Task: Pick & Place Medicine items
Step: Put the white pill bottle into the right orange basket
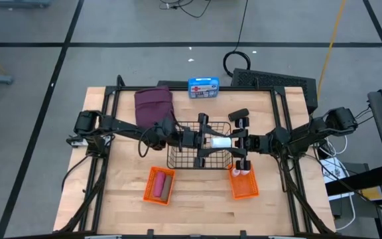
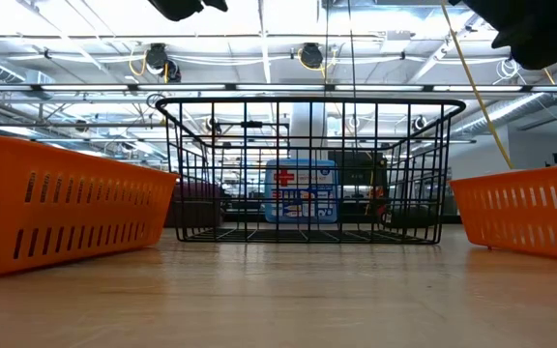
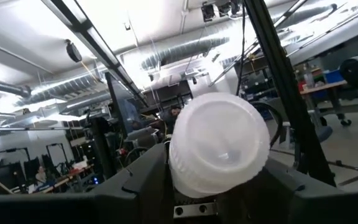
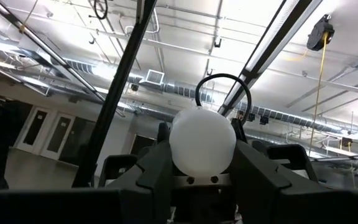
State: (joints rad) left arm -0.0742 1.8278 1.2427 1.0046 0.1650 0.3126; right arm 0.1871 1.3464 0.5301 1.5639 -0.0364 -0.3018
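One white round bottle (image 1: 221, 141) lies level in the air above the black wire basket (image 1: 178, 158), between my two grippers. My left gripper (image 1: 208, 141) comes at it from the table's left, my right gripper (image 1: 236, 141) from the right, and only the right one is shut on it. Two more white bottles (image 1: 241, 173) stand in the right orange basket (image 1: 245, 188). A pink cylinder (image 1: 159, 185) and a dark-grey piece (image 1: 166, 180) lie in the left orange basket (image 1: 152, 193). The maroon pouch (image 1: 154, 105) lies flat on the table's far left part. My left gripper is closing its two fingers on the white bottle's left end (image 3: 191, 180), coming level from the table's left along the bottle. The bottle is lifted clear over the wire basket. My right gripper pinches the bottle's right end (image 4: 202, 163) between its two fingers (image 4: 157, 171), coming level from the table's right, along the bottle.
A blue first-aid box (image 1: 203, 87) stands at the table's far edge behind the wire basket (image 2: 307, 169). The orange baskets (image 2: 61, 198) (image 2: 530, 208) flank the near middle. A black frame's bars run along the table's left, right and far sides.
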